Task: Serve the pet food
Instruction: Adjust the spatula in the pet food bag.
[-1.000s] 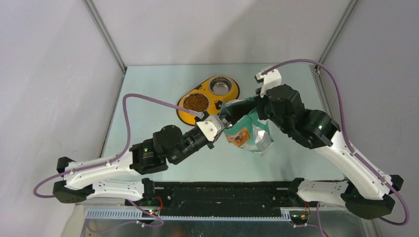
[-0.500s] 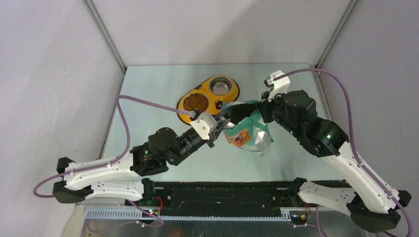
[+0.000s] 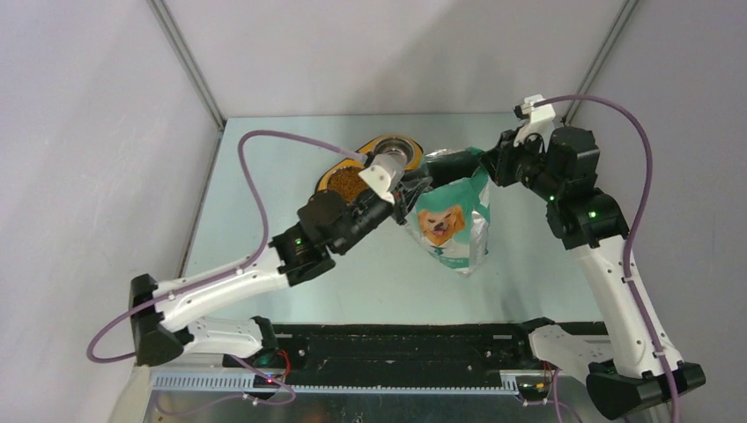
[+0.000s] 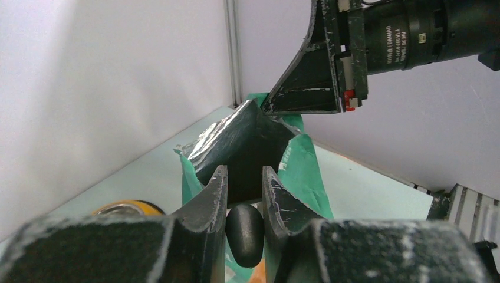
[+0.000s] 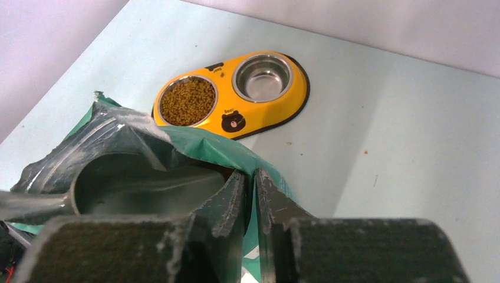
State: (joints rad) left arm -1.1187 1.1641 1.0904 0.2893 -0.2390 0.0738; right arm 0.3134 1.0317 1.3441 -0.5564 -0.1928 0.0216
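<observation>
Near the far edge of the table (image 3: 520, 264), about at its middle: see a yellow feeder (image 5: 225, 97) with two steel bowls. Find the pet food (image 5: 188, 101) there, filling the left bowl (image 5: 188, 76) as a flat brown mass of small pellets; find the right bowl (image 5: 263, 76) showing only shiny metal. Just beside the feeder, toward the near edge and a little to the right: see a teal-and-white bag (image 3: 451, 231) standing upright, mouth open upward, dog picture turned to the near edge. Inside the mouth of the bag: see a black plastic scoop (image 5: 147, 183), hollow side up, with dark plastic showing in the hollow and the handle (image 4: 244, 233) going out toward the left arm. About the left gripper (image 4: 243, 177): clamped on the dark rounded end of that handle, both fingers (image 4: 215, 194) pressing on it, just at the opening of the bag. About the right gripper (image 5: 249, 177): placed at the rim of the bag on the side of the right arm, fingers almost together with only a thin slit between. Cannot tell whether pinching the rim or only touching it. In the left wrist view: see its black tip meeting the top fold of the silver-lined mouth.
</observation>
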